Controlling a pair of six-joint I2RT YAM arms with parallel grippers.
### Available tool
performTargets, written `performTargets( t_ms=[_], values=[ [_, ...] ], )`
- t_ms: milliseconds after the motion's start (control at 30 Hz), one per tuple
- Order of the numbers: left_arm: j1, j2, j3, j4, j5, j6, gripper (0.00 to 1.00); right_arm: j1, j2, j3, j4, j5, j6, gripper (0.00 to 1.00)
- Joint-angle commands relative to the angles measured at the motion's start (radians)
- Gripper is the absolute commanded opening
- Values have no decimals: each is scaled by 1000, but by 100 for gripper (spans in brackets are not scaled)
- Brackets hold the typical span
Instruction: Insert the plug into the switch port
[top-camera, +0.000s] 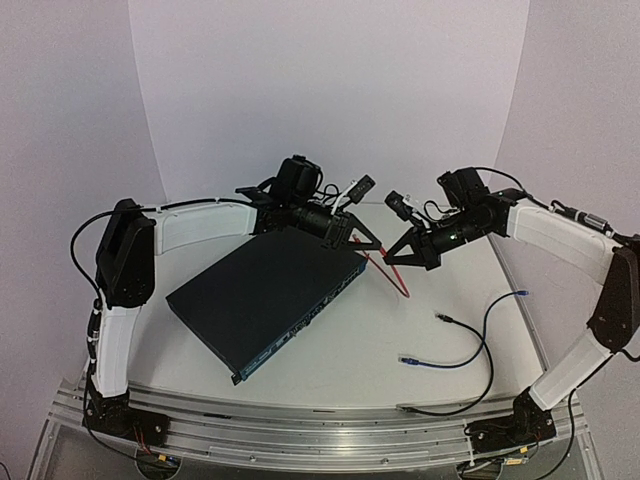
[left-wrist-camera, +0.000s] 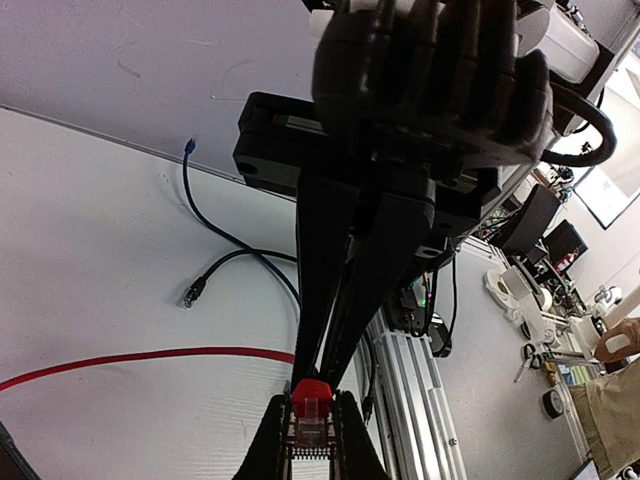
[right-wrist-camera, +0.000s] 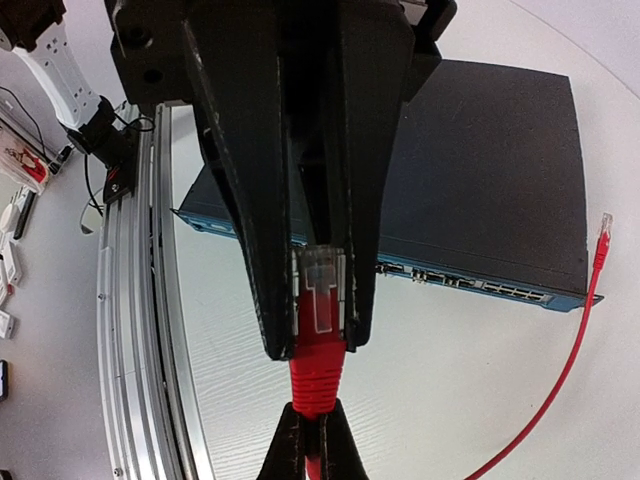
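The switch (top-camera: 265, 300) is a flat dark box lying at an angle left of centre, its row of ports (right-wrist-camera: 470, 283) on the thin face toward the right arm. The plug (right-wrist-camera: 322, 290) is clear with a red boot, held in the air off the switch's far right corner. My left gripper (left-wrist-camera: 311, 425) is shut on the plug's sides. My right gripper (right-wrist-camera: 317, 415) is shut on the red cable (top-camera: 400, 282) just behind the boot. The two grippers meet tip to tip there. The cable's other end (right-wrist-camera: 603, 225) lies loose on the table.
A blue cable (top-camera: 480, 335) and a black cable (top-camera: 470, 390) lie on the table's right side, in front of the right arm. An aluminium rail (top-camera: 300, 430) runs along the near edge. White walls close in the back.
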Motion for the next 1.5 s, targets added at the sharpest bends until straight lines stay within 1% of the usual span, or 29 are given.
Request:
performTargets(
  t_ms=[0,33,133,267,400,533,700,800,933,1033,1167,1267,1367,1467],
  values=[
    [-6,-13,-10,80,20,-29,0,7,7,34,14,16,41,20],
    [-6,-20,-26,114,29,-47,0,7,8,32,38,19,82,25],
    [-6,-47,-113,271,51,-119,0,5,6,-11,144,12,196,32],
    [-6,-78,-199,424,46,-177,0,6,-13,-93,304,-25,287,37],
    [-6,-112,-270,531,26,-217,0,6,-35,-128,343,-96,301,38],
    [-6,-150,-353,662,13,-264,0,6,-52,-164,375,-111,315,40],
    [-6,-194,-434,795,3,-304,0,5,-86,-238,515,-126,372,41],
    [-6,-206,-453,835,6,-321,0,5,-92,-258,572,-136,391,41],
    [-7,-212,-469,873,-3,-340,0,5,-84,-252,599,-194,413,40],
    [-6,-219,-482,902,-24,-352,0,5,-75,-252,599,-222,427,38],
    [-6,-222,-492,918,-49,-354,0,6,-66,-252,606,-239,447,32],
    [-6,-216,-490,927,-53,-357,0,6,-56,-245,635,-256,450,29],
    [-6,-207,-483,927,-48,-356,0,6,-43,-244,688,-272,515,26],
    [-6,-200,-476,920,-51,-353,0,6,-27,-239,728,-282,550,18]
  ],
)
